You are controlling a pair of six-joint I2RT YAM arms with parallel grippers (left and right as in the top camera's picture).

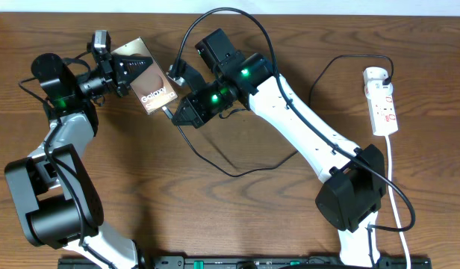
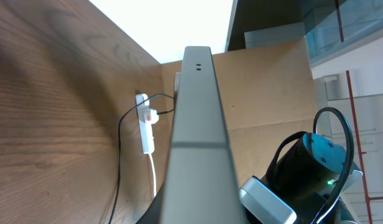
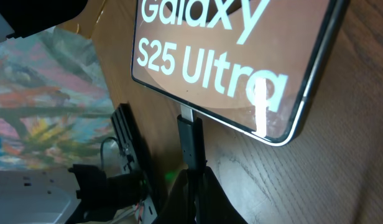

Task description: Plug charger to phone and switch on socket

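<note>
The bronze-brown phone with white "Galaxy" lettering is held tilted above the table, my left gripper shut on its upper end. In the left wrist view the phone runs edge-on up the middle. My right gripper is shut on the charger's black connector, whose silver tip meets the port in the phone's bottom edge. The thin black charger cable loops across the table toward the white socket at the far right, which also shows small and far off as the socket in the left wrist view.
The socket's white cord runs down the right side past the right arm's base. The left arm's base stands at the lower left. Brown cardboard stands beyond the table's right end.
</note>
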